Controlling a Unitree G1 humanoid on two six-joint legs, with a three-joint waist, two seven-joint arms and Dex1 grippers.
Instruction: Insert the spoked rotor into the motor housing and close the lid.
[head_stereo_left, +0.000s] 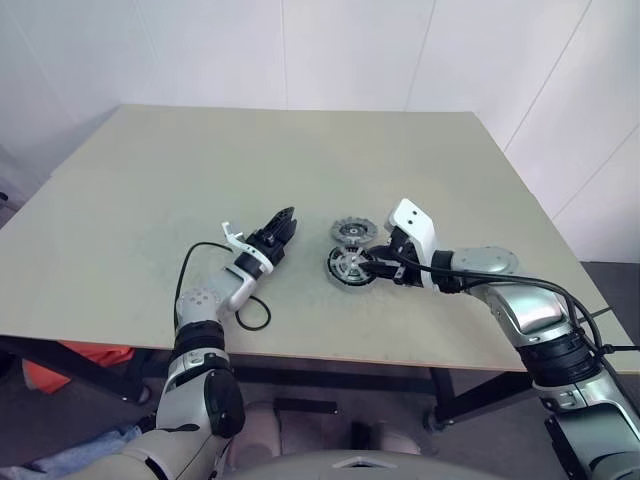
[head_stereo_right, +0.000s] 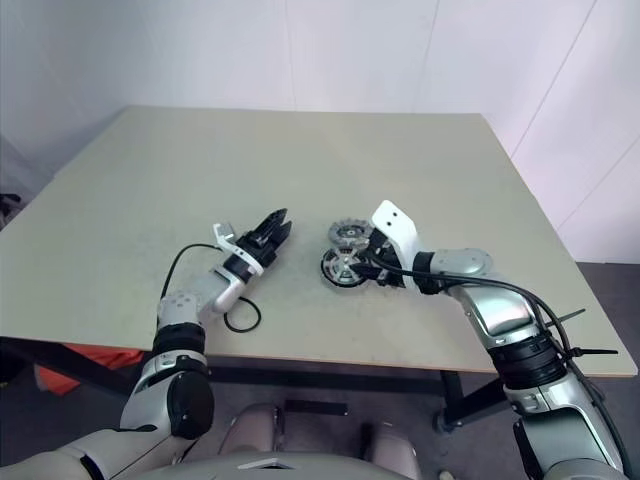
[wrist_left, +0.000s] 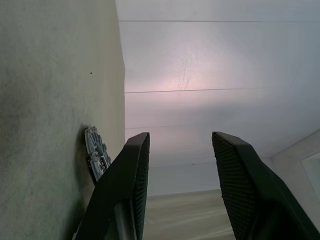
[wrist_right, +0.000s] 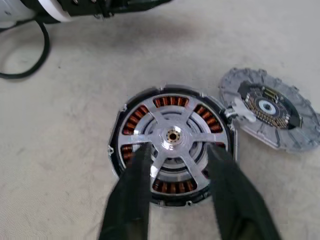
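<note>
Spoked rotor (wrist_right: 172, 137) seated in motor housing (wrist_right: 131, 120), mid-table (head_stereo_left: 150, 170). Lid (wrist_right: 272, 107) at housing's 1 o'clock, ribbed face up, touching. Right end effector (wrist_right: 175, 155) fingers apart over rotor. Left end effector (head_stereo_left: 283, 222) at housing's 9 o'clock, fingers apart, empty. No legible writing.

Silver arms, blk claws, blk cables

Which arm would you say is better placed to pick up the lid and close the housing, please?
Probably the right. The right gripper hovers, fingers apart, at the housing with the rotor already seated, and the lid lies just beside it. The left gripper stands open, farther off.
</note>
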